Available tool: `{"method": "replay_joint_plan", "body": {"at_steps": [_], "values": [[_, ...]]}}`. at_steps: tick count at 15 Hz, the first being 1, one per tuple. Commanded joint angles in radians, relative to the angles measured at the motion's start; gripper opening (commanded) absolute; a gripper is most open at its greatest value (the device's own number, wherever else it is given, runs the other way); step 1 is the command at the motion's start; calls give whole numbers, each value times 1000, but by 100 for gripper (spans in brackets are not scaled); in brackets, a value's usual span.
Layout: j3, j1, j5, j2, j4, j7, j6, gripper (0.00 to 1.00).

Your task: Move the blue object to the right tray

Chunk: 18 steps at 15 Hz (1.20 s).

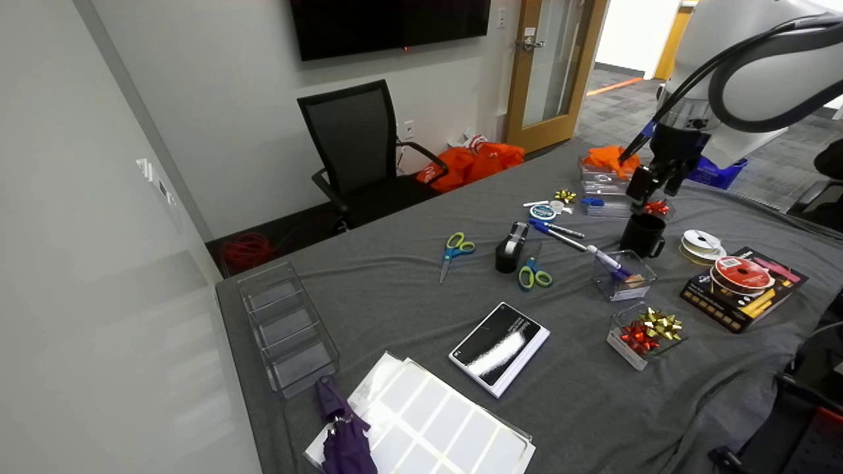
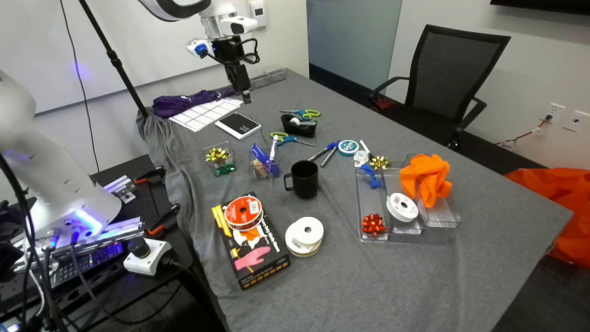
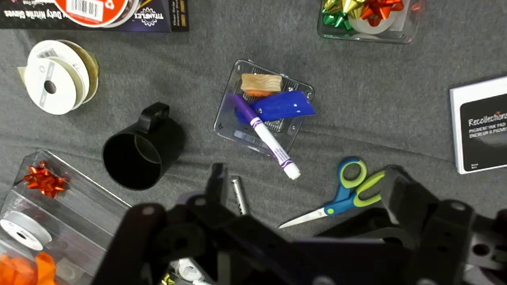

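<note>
White glare streaks the ink pad (image 1: 498, 349), while blue light glows on the robot's base (image 2: 76, 200).

A mesh-backed chair (image 1: 352, 128) stands past the edge of the draped table (image 1: 388, 283), well apart from the gripper (image 1: 653, 196), in what looks like an office meeting room; a wall screen (image 1: 395, 26) (dark, one red light (image 1: 405, 49)) and glass-paned door (image 1: 552, 72) lie farther off.

Shows rounded white arm casing (image 2: 55, 168), silver metal wrist collar (image 2: 212, 26), slender black cables (image 1: 703, 71), black two-fingered gripper (image 3: 307, 174) and round grey screws (image 3: 457, 205).
</note>
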Motion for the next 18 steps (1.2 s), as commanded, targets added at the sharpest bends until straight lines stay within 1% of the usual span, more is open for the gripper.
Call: {"method": "replay_joint_plan", "body": {"at_steps": [1,3,8,11,14,18], "values": [[3,-3,1,0,2,-2,-2,100],[3,-3,1,0,2,-3,-1,100],[-14,-13,19,105,-11,18,164,100],[-26,-12,22,177,-4,41,225,100],[-42,-5,-4,232,-11,78,267,100],[-68,6,-42,295,-8,135,295,100]]}}
